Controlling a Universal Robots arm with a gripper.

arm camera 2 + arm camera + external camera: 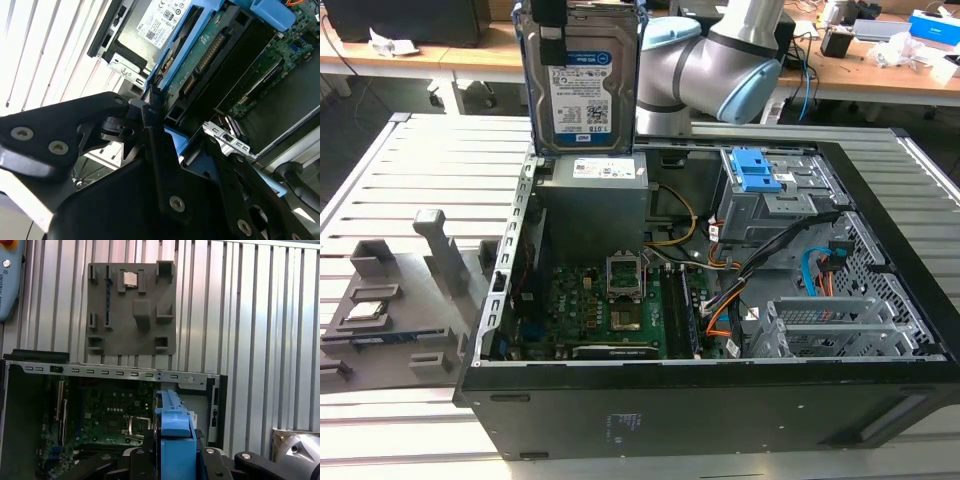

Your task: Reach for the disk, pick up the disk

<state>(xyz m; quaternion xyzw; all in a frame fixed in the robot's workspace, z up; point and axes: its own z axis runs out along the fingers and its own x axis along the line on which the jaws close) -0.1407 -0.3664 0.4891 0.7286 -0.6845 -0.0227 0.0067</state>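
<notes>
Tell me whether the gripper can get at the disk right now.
Yes, it seems: the gripper is shut on the disk, holding it upright above the open computer case, with nothing between them.

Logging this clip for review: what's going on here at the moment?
The arm's gripper is shut on the disk, gripping it by its blue-railed edge. It holds the disk upright in the air above the open computer case, label facing the exterior camera. A grey parts holder with a small chip sits on the slatted table at the exterior view's left.
</notes>
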